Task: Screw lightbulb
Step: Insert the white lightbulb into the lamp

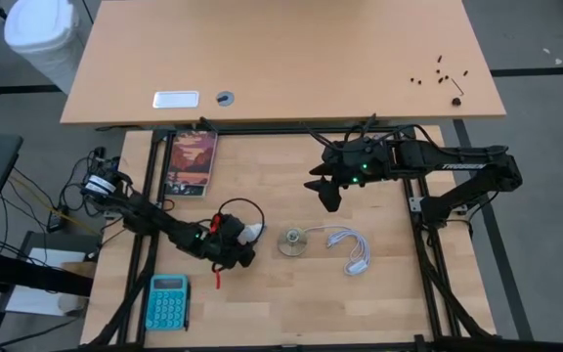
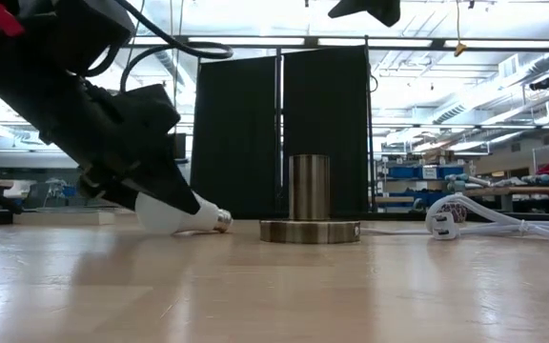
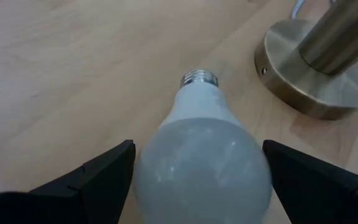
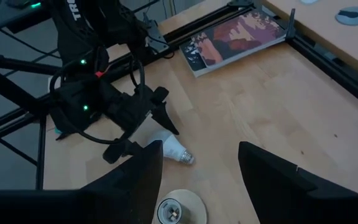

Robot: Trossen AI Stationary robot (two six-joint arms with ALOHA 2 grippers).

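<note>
The left gripper [image 3: 194, 180] straddles the lightbulb [image 3: 201, 168] lying on the worktop [image 3: 73, 74], jaws apart, positioned to grasp its dome. The right gripper [image 4: 197, 168] waits above, jaws apart, empty.

gap: bare wood lightbulb [image 1: 252, 233]–socket [image 1: 294, 242] | obstacle: cable [image 1: 348, 244] beyond socket

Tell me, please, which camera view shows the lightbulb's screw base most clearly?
The left wrist view: the lightbulb fills it, threaded base pointing away. The low view shows it lying on its side; the right wrist view shows it small; in the high view only a white sliver shows.
</note>
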